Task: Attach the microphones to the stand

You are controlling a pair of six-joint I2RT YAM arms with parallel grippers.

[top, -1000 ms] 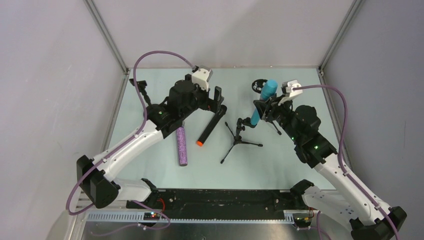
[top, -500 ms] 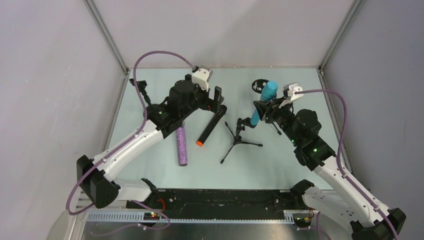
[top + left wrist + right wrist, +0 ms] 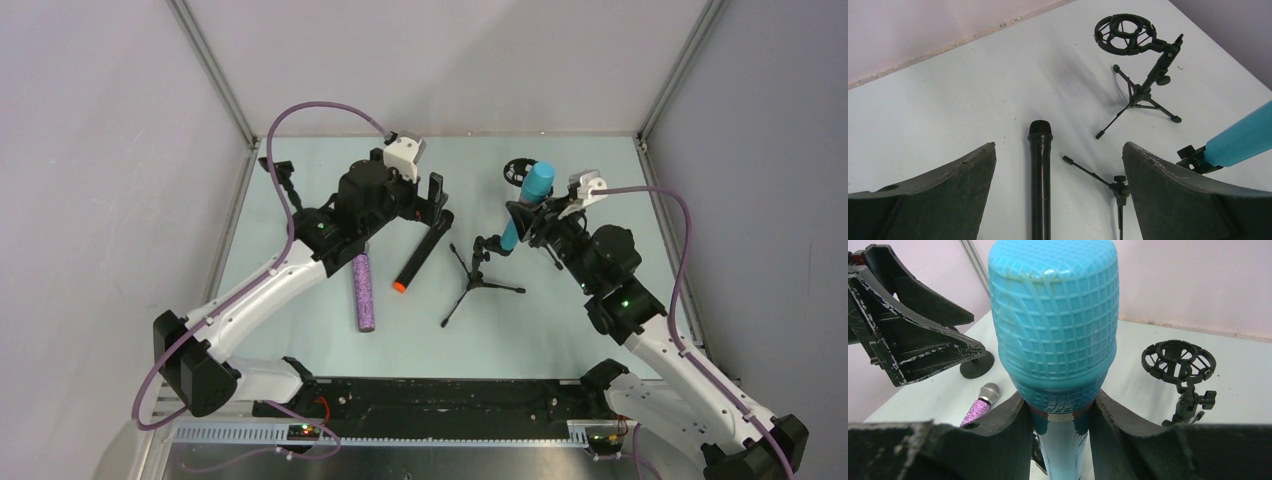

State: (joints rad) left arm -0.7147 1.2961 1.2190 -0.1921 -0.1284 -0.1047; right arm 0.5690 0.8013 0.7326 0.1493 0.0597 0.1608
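- One pale green table [image 3: 570, 330] fills the middle of the top view, and everything else we see is on or above it.
- Just above and left of centre in that view, our left gripper [image 3: 438, 205] hangs over the head end of the black microphone. In its wrist view [image 3: 1059, 150] the fingers stand wide apart, gripping nothing.
- Right of centre, our right gripper [image 3: 522, 215] is clamped on the blue microphone just below its head, and its wrist view [image 3: 1058, 410] shows a finger pressed on each side.
- We see the blue microphone [image 3: 530, 195] held tilted, head toward the upper right. Its lower end meets the clip of the tripod stand, but we cannot tell whether it is seated.
- Lying flat left of centre is the black microphone [image 3: 420, 250], with its orange end toward the bottom of the frame.
- Near it on its left, not touching, lies the purple microphone [image 3: 364, 292], with its upper end under our left arm.
- At the centre of the table is the tripod stand [image 3: 478, 282], legs spread.
- At the upper right of centre, beside the blue head, is the ring stand [image 3: 514, 170].
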